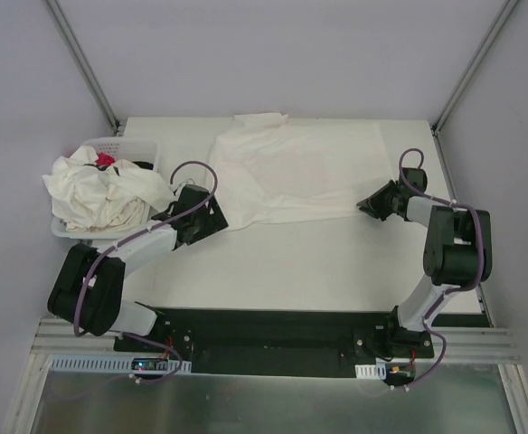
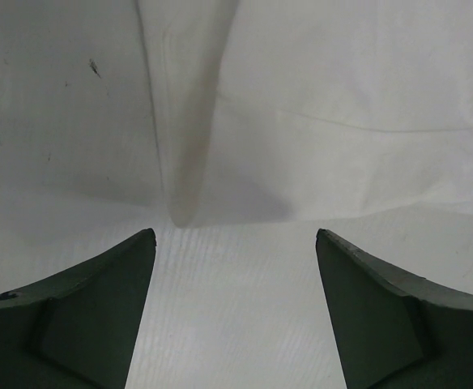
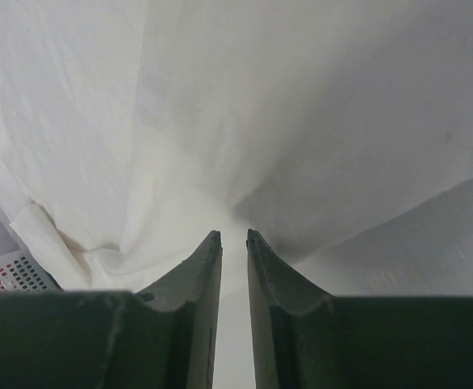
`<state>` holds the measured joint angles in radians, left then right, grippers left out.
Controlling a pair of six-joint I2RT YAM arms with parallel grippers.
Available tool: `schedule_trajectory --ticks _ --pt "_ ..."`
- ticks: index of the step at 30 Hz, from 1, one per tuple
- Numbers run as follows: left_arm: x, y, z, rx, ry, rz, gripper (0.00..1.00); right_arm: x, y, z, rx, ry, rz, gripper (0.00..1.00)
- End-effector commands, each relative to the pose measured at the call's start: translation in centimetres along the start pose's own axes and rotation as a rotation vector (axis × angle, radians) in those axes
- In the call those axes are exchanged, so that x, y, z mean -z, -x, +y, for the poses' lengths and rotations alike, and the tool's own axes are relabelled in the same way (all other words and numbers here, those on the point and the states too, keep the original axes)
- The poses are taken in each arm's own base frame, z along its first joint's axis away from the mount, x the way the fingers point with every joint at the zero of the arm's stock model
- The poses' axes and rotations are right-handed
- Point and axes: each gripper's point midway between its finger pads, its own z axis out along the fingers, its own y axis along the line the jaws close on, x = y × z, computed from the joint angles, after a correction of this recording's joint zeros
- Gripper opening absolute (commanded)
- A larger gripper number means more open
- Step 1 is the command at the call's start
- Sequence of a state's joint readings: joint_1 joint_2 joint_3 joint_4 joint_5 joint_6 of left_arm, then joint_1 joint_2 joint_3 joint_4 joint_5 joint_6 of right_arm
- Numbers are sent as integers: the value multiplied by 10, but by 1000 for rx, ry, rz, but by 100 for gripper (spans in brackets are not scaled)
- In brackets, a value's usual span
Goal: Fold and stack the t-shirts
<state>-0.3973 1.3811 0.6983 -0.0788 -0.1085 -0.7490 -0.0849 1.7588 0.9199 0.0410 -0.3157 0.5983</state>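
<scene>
1. The spread shirt (image 1: 309,172) lies at 12 o'clock on the table (image 1: 318,262). The right jaws, nearly closed, have yet to pinch its 4 o'clock corner, and too thin a pinch could slip on lifting.
2. The left jaws gape wide and empty, just short of the 8 o'clock corner. A one-sided lift would skew the fold.
3. The heaped shirts (image 1: 101,194) at 9 o'clock might snag.
</scene>
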Motion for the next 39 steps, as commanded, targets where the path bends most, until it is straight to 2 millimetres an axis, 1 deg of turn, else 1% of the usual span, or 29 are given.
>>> schedule_trajectory --ticks 1,3,4,6,7,9,10,15,17,18,20,21,24,25,27,28,29,30,33,34,39 --pt "-6 18 -13 29 -38 -39 76 15 9 18 17 59 -36 21" --pt "-10 17 -12 21 -32 -30 74 15 9 17 15 58 -35 21" --pt "-11 18 -15 23 -40 -24 70 15 10 17 14 57 -36 21" --pt "-15 16 -13 25 -34 -10 61 16 11 16 13 54 -38 21" --pt "-16 16 -14 27 -35 -7 55 16 12 16 12 53 -40 21" --pt "-20 15 -11 25 -22 1 49 14 13 15 11 50 -40 20" --pt "-21 15 -11 26 -21 1 47 14 13 15 8 52 -36 20" --pt "-26 16 -8 32 -14 18 45 13 15 15 1 53 -34 20" --pt "-28 17 -7 35 -12 20 42 12 16 14 -3 52 -35 20" --pt "-28 17 -8 33 -14 23 36 12 17 14 -4 52 -35 20" --pt "-29 19 -9 27 -18 24 30 12 17 14 -5 52 -34 19" --pt "-29 19 -10 27 -21 26 25 11 18 13 -6 52 -35 19" --pt "-30 21 -10 23 -23 24 20 11 18 15 -8 59 -30 19" --pt "-29 21 -10 22 -24 25 16 11 19 16 -7 62 -31 19" --pt "-28 22 -11 16 -26 23 11 10 18 15 -8 61 -28 19" --pt "-26 25 -14 11 -31 21 5 10 17 15 -11 63 -26 19" --pt "-25 25 -13 3 -27 24 2 10 16 15 -11 63 -23 19" --pt "-22 29 -16 1 -29 17 0 10 16 14 -12 61 -24 18" --pt "-14 33 -13 -26 -6 13 0 9 16 13 -17 60 -20 18" --pt "-9 37 -14 -33 -10 -1 0 9 15 12 -18 58 -21 18" --pt "8 43 -5 -89 29 -21 0 12 15 10 -20 56 -25 18"
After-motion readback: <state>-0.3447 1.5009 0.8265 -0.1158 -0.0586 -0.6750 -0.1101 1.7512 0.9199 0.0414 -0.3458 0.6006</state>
